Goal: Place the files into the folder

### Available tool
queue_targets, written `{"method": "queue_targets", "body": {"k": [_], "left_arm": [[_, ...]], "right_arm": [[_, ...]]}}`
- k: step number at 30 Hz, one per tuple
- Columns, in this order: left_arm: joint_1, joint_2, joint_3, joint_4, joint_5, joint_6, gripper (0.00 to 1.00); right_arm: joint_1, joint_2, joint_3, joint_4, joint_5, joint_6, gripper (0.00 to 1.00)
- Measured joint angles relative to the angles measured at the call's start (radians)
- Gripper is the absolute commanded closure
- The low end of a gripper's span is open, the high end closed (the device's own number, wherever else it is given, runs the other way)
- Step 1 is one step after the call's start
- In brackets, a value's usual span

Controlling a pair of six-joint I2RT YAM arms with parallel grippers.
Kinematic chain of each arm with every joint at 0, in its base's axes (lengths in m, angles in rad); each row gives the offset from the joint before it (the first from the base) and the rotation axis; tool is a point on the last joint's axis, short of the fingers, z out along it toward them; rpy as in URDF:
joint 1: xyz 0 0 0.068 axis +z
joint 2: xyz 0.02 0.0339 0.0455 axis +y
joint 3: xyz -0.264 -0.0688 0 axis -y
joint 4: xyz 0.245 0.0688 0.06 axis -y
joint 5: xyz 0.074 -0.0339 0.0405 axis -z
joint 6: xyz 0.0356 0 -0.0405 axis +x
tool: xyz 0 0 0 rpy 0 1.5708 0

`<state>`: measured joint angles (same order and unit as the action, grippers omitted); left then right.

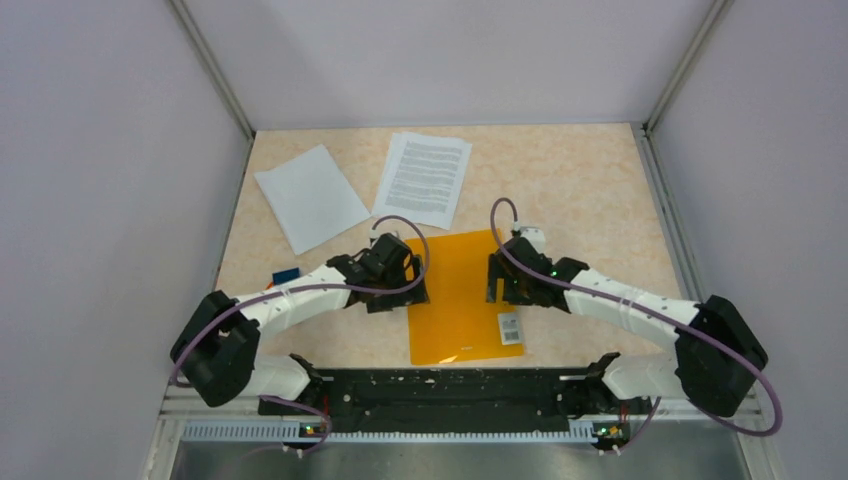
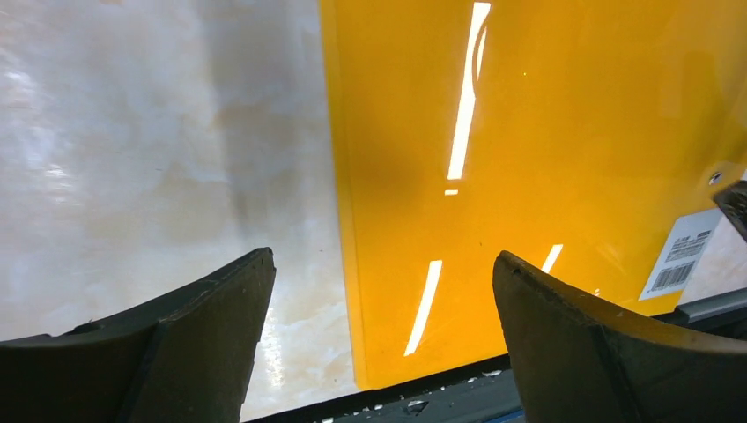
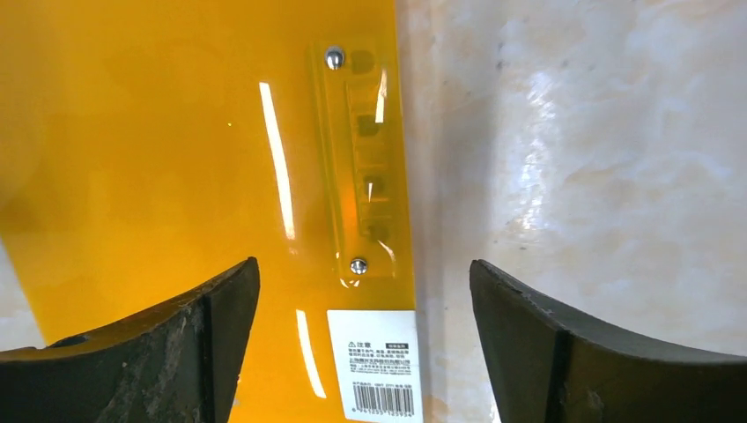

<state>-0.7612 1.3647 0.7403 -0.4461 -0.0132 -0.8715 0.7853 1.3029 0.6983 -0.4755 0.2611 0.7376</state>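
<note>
The orange folder point(image 1: 462, 295) lies flat on the table between my two grippers, its barcode label point(image 1: 510, 328) near the front right corner. Two white files lie behind it: a printed sheet point(image 1: 423, 178) and a blank sheet point(image 1: 311, 196) further left. My left gripper point(image 1: 410, 285) stands open over the folder's left edge point(image 2: 343, 203), one finger over bare table, the other over the folder. My right gripper point(image 1: 497, 280) stands open astride the folder's right edge point(image 3: 401, 176), above the label point(image 3: 377, 363) and a clip strip point(image 3: 361, 167). Neither holds anything.
A small blue object point(image 1: 286, 274) sits on the table just behind the left forearm. Grey walls close in the table point(image 1: 580, 190) on three sides. The black arm mount point(image 1: 450, 390) runs along the near edge.
</note>
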Motion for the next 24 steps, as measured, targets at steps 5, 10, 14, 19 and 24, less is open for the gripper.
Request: {"method": "queue_targets", "body": {"k": [5, 10, 14, 19, 24], "left_arm": [[0.078, -0.039, 0.034, -0.035, -0.007, 0.038, 0.02], [0.140, -0.038, 0.053, -0.047, -0.001, 0.078, 0.03], [0.165, -0.030, 0.064, -0.047, 0.024, 0.092, 0.03], [0.167, -0.005, 0.066, -0.046, 0.050, 0.097, 0.03], [0.168, 0.019, 0.066, -0.043, 0.059, 0.097, 0.03]], "right_arm": [[-0.028, -0.085, 0.046, -0.047, 0.025, -0.002, 0.40], [-0.028, -0.049, 0.064, -0.048, 0.024, -0.005, 0.55], [-0.028, 0.004, 0.064, -0.043, 0.023, -0.010, 0.73], [-0.028, 0.048, 0.064, -0.035, 0.023, -0.013, 0.86], [-0.029, 0.061, 0.064, -0.018, 0.029, -0.012, 0.91]]}}
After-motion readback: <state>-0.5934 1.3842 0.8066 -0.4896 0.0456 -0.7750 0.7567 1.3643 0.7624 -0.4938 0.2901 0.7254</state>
